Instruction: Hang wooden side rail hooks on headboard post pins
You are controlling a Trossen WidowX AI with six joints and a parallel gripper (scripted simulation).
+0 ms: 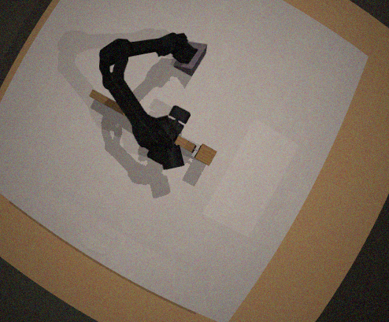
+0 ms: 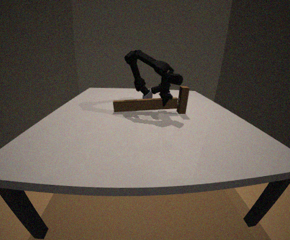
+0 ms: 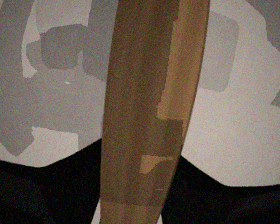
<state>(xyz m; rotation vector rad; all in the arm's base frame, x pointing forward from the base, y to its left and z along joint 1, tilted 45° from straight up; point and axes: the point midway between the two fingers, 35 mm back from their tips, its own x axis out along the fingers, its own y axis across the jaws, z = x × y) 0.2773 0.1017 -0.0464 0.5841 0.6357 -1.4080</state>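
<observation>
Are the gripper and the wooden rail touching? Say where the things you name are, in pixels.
Touching: the wrist view shows the gripper (image 2: pixel 165 101) (image 3: pixel 135 141) closed on the rail (image 2: pixel 140 105) (image 3: pixel 137 100), dark fingers against both sides.

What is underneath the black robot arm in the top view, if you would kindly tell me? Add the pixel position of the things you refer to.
Both ends of the brown wooden side rail (image 1: pixel 98 96) (image 2: pixel 143 104) (image 3: pixel 142 75) emerge from beneath it; the rail's middle is covered, so nothing there can be seen.

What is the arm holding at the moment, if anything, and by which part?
The wooden side rail, gripped across its thickness near the post end.
</observation>
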